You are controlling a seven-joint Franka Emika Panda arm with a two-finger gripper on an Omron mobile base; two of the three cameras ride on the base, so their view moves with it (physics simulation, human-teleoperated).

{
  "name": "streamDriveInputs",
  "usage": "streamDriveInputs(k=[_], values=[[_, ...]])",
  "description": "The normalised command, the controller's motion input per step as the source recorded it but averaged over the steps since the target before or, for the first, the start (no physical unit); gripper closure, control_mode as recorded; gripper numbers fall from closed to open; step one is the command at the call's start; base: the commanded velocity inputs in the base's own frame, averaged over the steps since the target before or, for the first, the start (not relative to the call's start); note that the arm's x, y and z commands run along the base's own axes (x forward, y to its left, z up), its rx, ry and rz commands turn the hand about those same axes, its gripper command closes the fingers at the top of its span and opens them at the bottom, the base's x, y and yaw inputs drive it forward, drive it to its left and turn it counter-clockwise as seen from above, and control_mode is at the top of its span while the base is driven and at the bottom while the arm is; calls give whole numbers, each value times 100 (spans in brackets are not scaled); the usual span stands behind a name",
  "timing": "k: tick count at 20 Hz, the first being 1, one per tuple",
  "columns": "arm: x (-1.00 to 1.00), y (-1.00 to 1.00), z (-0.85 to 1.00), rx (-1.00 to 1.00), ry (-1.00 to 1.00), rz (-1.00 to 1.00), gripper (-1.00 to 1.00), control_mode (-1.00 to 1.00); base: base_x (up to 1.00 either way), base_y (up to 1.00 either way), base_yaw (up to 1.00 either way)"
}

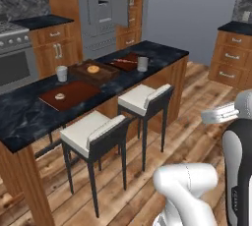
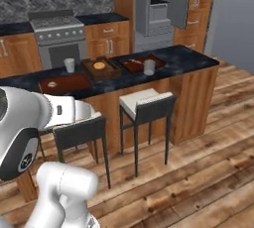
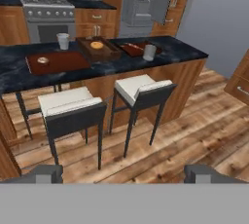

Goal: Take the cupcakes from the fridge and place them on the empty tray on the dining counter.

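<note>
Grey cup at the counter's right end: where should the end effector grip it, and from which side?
Probably the round wall of the grey cup, mid-height, coming level from the stool side: it stands upright near that edge of the dining counter, with a dark tray close behind.

Wood plank floor (image 3: 194,121), blue-grey wall (image 1: 197,14). Two white-seated dark stools (image 3: 141,89) by wooden island base. Steel oven (image 2: 57,36) btwn wooden cabinets (image 2: 106,38), grey marbled backsplash (image 2: 20,1) behind.
</note>
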Motion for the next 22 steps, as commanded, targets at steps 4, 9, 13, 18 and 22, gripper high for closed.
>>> streamDriveInputs(k=[4, 9, 13, 18, 22], values=[[0, 0, 0, 0, 0, 0, -100, 100, 48, -100, -30], [0, 0, 0, 0, 0, 0, -100, 100, 95, -100, -16], [0, 0, 0, 0, 0, 0, -100, 100, 100, -100, -8], [0, 0, 0, 0, 0, 0, -100, 100, 100, -100, -7], [0, 0, 0, 0, 0, 0, -100, 100, 100, -100, -5]])
